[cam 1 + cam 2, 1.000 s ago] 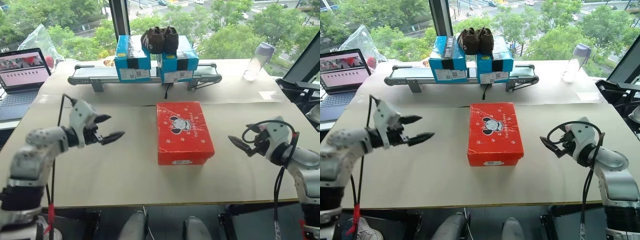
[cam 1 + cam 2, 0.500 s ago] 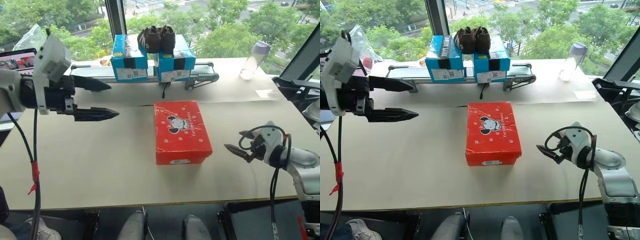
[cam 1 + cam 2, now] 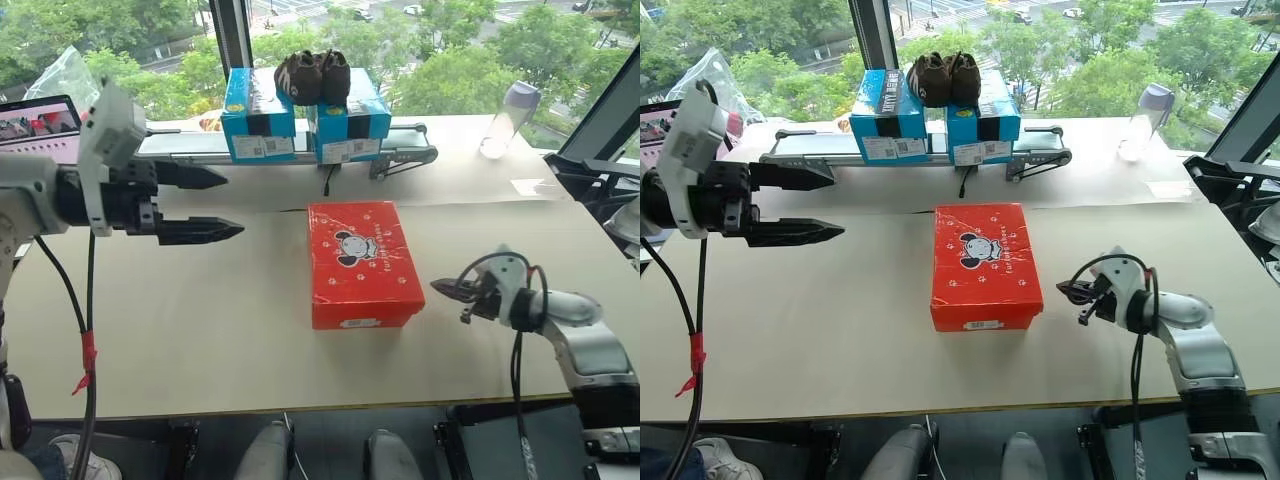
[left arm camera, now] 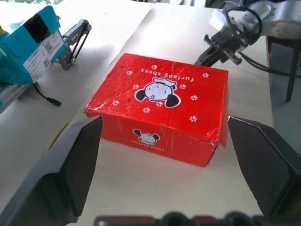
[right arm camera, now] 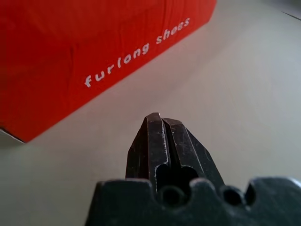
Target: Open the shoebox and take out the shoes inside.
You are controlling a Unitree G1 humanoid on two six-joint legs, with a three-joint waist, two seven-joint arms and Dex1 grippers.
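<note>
The red shoebox (image 3: 361, 262) lies closed in the middle of the table, cartoon print on its lid and a white label on its near end. The shoes are in plain view. My left gripper (image 3: 225, 203) hangs open above the table well left of the shoebox, its fingers (image 4: 66, 174) spread wide and pointing at the shoebox (image 4: 162, 107). My right gripper (image 3: 437, 287) is shut and empty, low over the table just right of the shoebox's right side (image 5: 89, 61), a small gap away from it.
At the back, two blue boxes (image 3: 305, 120) with a dark brown pair of shoes (image 3: 314, 76) on top rest on a grey rail. A clear bottle (image 3: 512, 120) stands back right. A laptop (image 3: 30, 125) sits at the far left.
My right gripper has shut and slid left toward the shoebox's right side. My left gripper rose higher and stays raised and open.
</note>
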